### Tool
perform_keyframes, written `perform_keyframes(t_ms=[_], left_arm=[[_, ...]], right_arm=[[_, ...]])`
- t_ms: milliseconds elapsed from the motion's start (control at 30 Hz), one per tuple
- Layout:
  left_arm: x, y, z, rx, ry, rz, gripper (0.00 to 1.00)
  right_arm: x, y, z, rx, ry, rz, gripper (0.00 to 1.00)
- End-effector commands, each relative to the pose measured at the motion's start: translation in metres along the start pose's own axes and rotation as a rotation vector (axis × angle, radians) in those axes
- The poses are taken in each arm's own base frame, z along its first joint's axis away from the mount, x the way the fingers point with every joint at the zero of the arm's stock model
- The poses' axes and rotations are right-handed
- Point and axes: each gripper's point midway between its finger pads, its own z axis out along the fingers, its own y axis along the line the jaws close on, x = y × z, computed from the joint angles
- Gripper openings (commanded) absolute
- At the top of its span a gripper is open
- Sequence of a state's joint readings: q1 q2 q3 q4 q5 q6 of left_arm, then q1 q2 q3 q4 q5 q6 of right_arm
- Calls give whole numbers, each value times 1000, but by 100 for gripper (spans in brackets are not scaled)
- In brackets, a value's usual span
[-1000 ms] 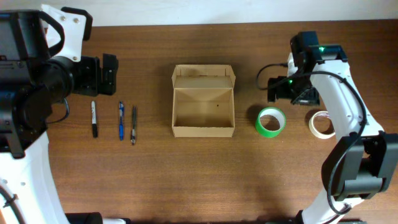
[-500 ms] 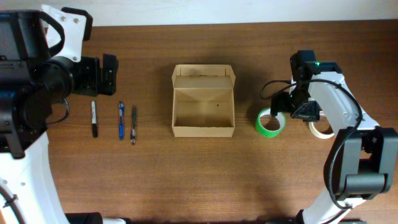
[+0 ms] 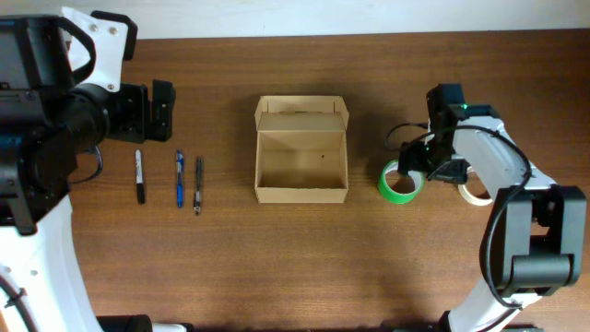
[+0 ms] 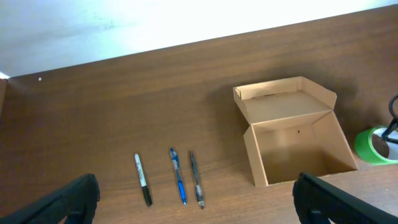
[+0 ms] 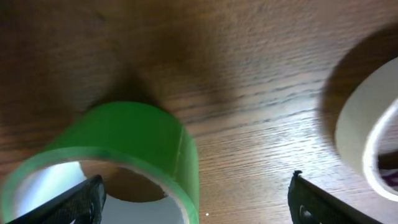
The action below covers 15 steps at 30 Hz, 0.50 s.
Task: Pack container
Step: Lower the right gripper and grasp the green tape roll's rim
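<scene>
The container (image 3: 301,190) is an open tan cardboard box at the table's centre with its flap lid folded back; it also shows in the left wrist view (image 4: 255,149). A green tape roll (image 3: 400,182) lies flat to its right, and a white tape roll (image 3: 476,185) lies further right. My right gripper (image 3: 426,170) is open and low over the green roll (image 5: 130,140). In the right wrist view its jaws (image 5: 196,202) straddle the roll's right wall, one finger over the hole. My left gripper (image 3: 162,109) is open and empty, raised at the far left.
A black marker (image 3: 140,175), a blue pen (image 3: 180,178) and a grey pen (image 3: 197,184) lie side by side left of the box, below the left gripper. The white roll (image 5: 367,137) sits just right of the right gripper's outer finger.
My right gripper has moved from behind the tape rolls forward and down onto the green roll's right side. The left arm, box and pens have not moved.
</scene>
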<state>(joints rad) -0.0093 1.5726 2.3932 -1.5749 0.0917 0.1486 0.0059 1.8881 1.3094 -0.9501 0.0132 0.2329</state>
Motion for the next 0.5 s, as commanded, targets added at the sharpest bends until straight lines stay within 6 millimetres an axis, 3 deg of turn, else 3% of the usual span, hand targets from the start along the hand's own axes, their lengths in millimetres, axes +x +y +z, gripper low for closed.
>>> perform_keyframes(t_ms=[0, 133, 267, 367, 467], left_arm=[[-3, 0, -8, -11, -23, -6, 99], [-3, 0, -8, -11, -23, -6, 99], [-3, 0, -8, -11, -24, -7, 99], [-3, 0, -8, -11, -24, -7, 99], [-3, 0, -8, -11, -24, -7, 99]], right_arm=[[8, 0, 10, -4, 22, 8, 90], [11, 0, 14, -7, 26, 8, 76], [10, 0, 14, -8, 22, 9, 43], [10, 0, 14, -9, 21, 12, 30], [9, 0, 14, -9, 19, 12, 6]])
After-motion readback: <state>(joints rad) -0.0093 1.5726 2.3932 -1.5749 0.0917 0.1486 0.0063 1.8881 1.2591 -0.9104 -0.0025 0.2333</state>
